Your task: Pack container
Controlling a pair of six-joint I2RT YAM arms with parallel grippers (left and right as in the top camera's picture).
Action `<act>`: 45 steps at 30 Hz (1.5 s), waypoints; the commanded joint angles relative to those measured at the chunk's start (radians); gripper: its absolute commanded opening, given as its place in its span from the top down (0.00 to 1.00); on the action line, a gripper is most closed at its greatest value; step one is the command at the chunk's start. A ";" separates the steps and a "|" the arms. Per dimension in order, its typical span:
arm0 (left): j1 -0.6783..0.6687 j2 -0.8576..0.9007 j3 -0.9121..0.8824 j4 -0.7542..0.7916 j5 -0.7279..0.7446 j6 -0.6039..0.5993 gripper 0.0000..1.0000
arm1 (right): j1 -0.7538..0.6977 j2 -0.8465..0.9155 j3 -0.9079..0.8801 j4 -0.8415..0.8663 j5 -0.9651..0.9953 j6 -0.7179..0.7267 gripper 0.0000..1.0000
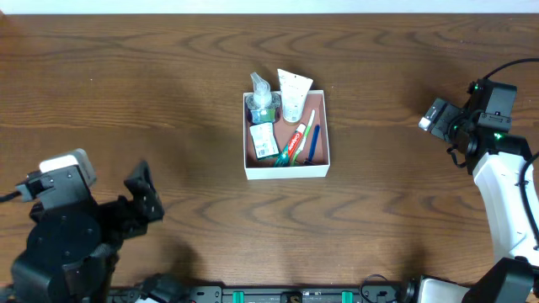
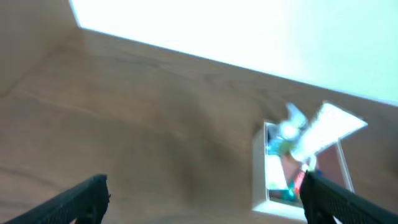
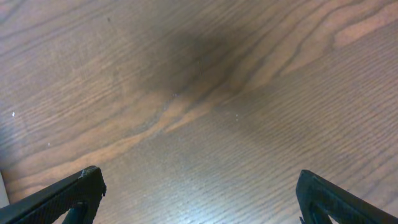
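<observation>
White-walled container point(image 1: 286, 173), pink-lined, was logged on the wooden table point(image 1: 126, 84), filled with toiletries. A white tube point(image 1: 294, 91) was noted overhanging its far wall. Left gripper point(image 1: 145, 194) and right gripper point(image 3: 199, 174), jaws wide and empty, were recorded well clear on either side. Risk judged: tube toppled out by a nudge.

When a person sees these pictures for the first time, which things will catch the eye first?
The white box in the middle of the dark wooden table, full of toiletries, with a white tube and a clear bottle sticking out over its far wall. Then the left tool at the near left and the right tool at the right edge, both open and empty.
</observation>
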 commanded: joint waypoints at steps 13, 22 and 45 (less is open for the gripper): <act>0.312 -0.422 -0.925 0.996 0.302 0.124 0.02 | -0.010 -0.014 0.013 -0.002 0.010 -0.008 0.01; 0.387 -0.595 -1.170 1.160 0.381 0.124 0.02 | -0.010 -0.014 0.013 -0.002 0.010 -0.008 0.01; 0.404 -0.700 -1.401 1.117 0.390 0.128 0.02 | -0.010 -0.014 0.013 -0.002 0.010 -0.008 0.01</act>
